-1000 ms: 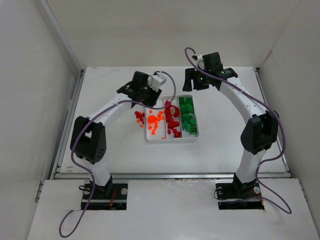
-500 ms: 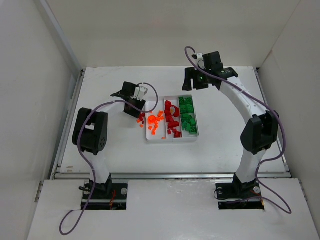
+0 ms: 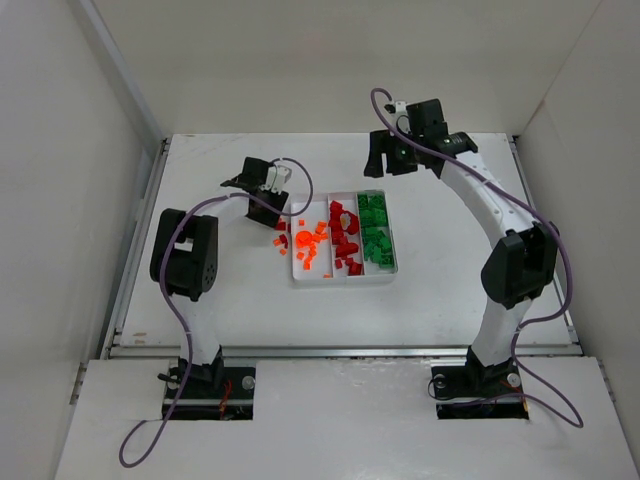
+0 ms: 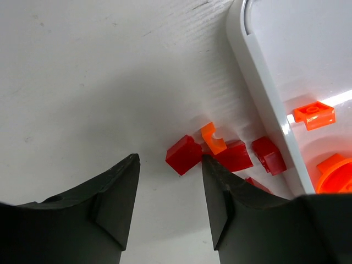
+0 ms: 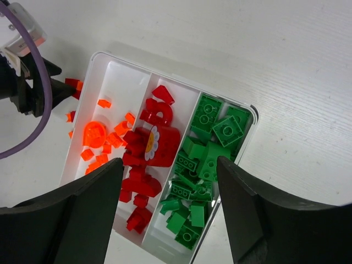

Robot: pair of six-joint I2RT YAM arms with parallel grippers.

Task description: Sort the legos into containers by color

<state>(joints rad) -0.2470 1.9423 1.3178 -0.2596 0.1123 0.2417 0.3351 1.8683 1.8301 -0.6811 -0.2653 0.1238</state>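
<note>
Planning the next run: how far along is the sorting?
Mostly done: the tray holds orange legos, red legos and green legos, each colour in its own compartment. In hand: nothing; the left gripper is open, low by the loose ones, and the right gripper open above the tray. Left: a few red bricks and a few orange pieces on the table beside the tray.

White three-compartment tray (image 5: 121, 82) — orange legos (image 5: 94, 133), red legos (image 5: 159, 148), green legos (image 5: 212, 157) separated; loose red bricks (image 4: 184, 155) just outside wall.
</note>
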